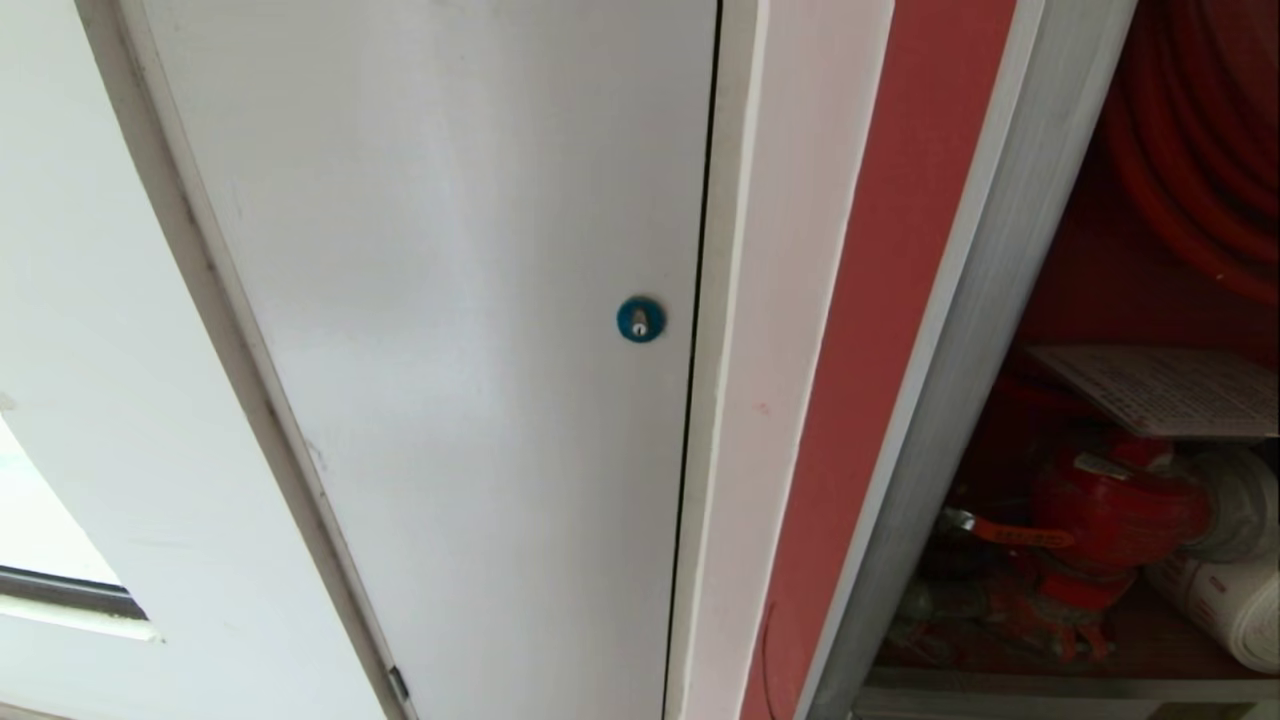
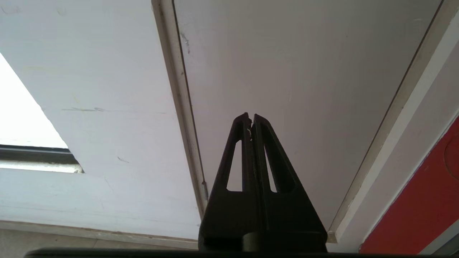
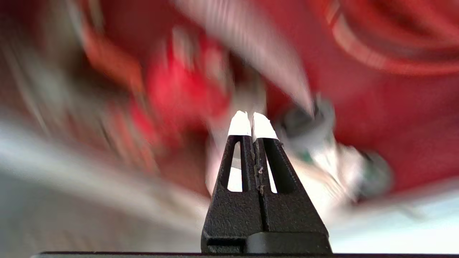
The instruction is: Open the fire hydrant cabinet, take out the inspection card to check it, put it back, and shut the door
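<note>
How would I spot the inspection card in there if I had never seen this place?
Find the open fire hydrant cabinet, silver-framed with a red inside, right of the white panel with the blue lock. Inside, above the red valve, lies the inspection card: the only flat white sheet, covered in rows of small print.

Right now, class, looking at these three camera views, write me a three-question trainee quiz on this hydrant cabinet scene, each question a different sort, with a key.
1. True or false: the inspection card lies inside the fire hydrant cabinet, above the red valve.
2. Multiple choice: the blue round lock sits on A) the white panel, B) a dark glass pane, C) the red hose reel.
3. Fill in: the fingers of the left gripper and of the right gripper are both ____.

Key: 1 true; 2 A; 3 shut.
</note>
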